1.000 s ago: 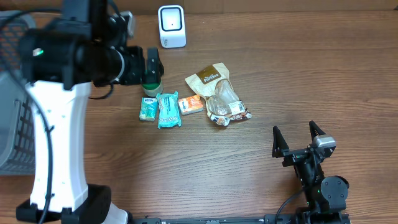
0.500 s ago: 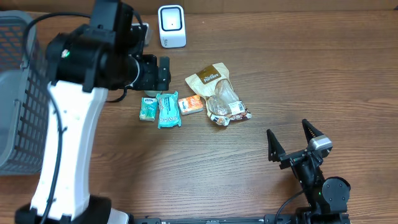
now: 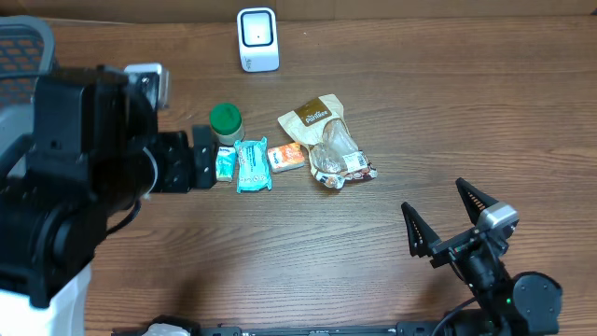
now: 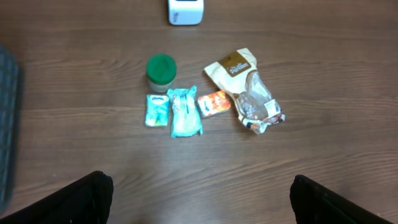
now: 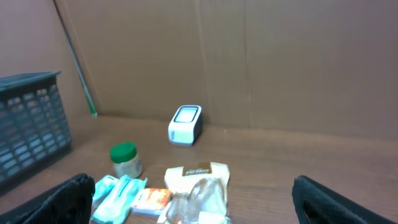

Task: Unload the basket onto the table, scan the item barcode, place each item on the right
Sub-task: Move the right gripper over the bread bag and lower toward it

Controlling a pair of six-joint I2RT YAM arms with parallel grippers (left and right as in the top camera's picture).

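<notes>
A white barcode scanner [image 3: 257, 39] stands at the back of the table. In front of it lie the items: a green-lidded jar [image 3: 225, 119], two teal packets [image 3: 252, 164], an orange packet [image 3: 286, 156] and a tan pouch [image 3: 315, 115] with a clear window [image 3: 338, 159]. My left gripper [image 3: 201, 159] hangs high above the table, just left of the teal packets, open and empty. Its wrist view looks down on the jar [image 4: 161, 70], the pouch [image 4: 233, 64] and the scanner [image 4: 185, 10], with the left gripper [image 4: 199, 196] holding nothing. My right gripper [image 3: 436, 201] stands open at the front right, facing the items.
A dark mesh basket [image 3: 20, 39] stands at the far left of the table, also seen as the basket [image 5: 28, 121] in the right wrist view. A cardboard wall [image 5: 249, 56] backs the table behind the scanner [image 5: 186, 123].
My left arm has swung from over the jar toward the front left and risen, uncovering the jar. The right gripper shifted slightly. No item has moved.
</notes>
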